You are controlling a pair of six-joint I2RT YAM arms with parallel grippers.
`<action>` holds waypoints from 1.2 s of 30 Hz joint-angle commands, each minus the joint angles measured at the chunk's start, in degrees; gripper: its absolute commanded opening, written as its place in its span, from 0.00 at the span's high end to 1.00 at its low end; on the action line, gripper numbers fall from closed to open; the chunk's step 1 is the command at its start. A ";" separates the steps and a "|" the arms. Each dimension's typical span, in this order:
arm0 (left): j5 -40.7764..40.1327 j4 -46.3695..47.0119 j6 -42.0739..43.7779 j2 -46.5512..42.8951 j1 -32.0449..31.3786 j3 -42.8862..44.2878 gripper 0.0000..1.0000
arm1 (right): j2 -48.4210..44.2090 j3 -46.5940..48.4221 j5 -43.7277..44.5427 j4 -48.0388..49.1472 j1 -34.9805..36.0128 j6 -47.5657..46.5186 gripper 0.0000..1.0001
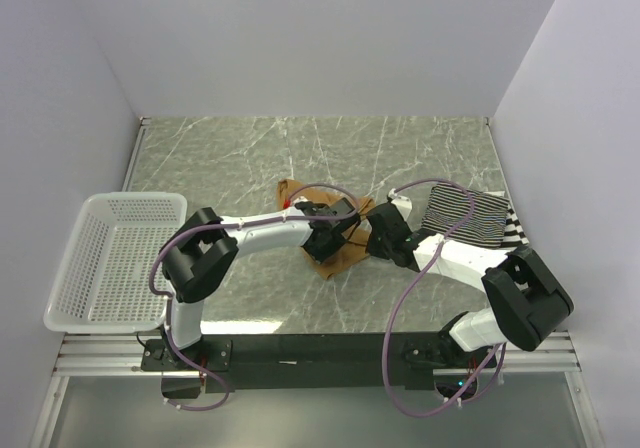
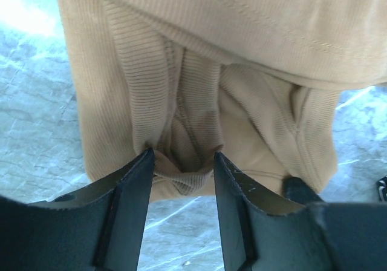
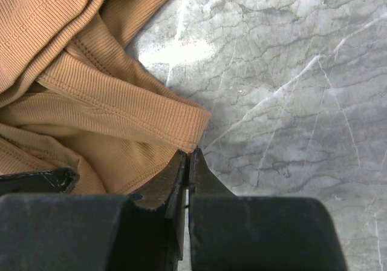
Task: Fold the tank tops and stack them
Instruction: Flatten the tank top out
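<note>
My left tool (image 2: 181, 156) has its jaws apart, with a bunched fold of the tan top (image 2: 242, 41) between them. My right tool (image 3: 189, 153) is pressed together at a hem corner (whether it nips any cloth, I cannot tell). The ribbed top lies crumpled in the middle of the surface (image 1: 250, 158), running far-left to near-right. Bare marble lies far and left. A striped top (image 1: 465, 213) sits to the right, and a basket (image 1: 110, 258) at the left edge.
</note>
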 commanded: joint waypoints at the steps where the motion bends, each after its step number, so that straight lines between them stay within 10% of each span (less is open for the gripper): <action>1: 1.36 0.22 0.23 0.37 -0.24 -0.79 0.50 | 0.50 -0.44 0.82 1.66 -0.57 -0.42 1.00; 6: 2.07 2.32 1.73 0.37 -0.32 -2.20 0.57 | 0.50 -0.70 0.73 1.93 -0.75 -0.42 1.00; 14: 1.80 4.87 4.71 -3.49 0.90 -5.09 0.99 | -1.60 -0.35 0.47 1.05 -0.92 -0.60 1.00; 36: -17.27 0.39 22.54 -52.70 9.34 -1.07 0.99 | -29.64 28.37 2.05 -20.12 -1.71 -11.31 1.00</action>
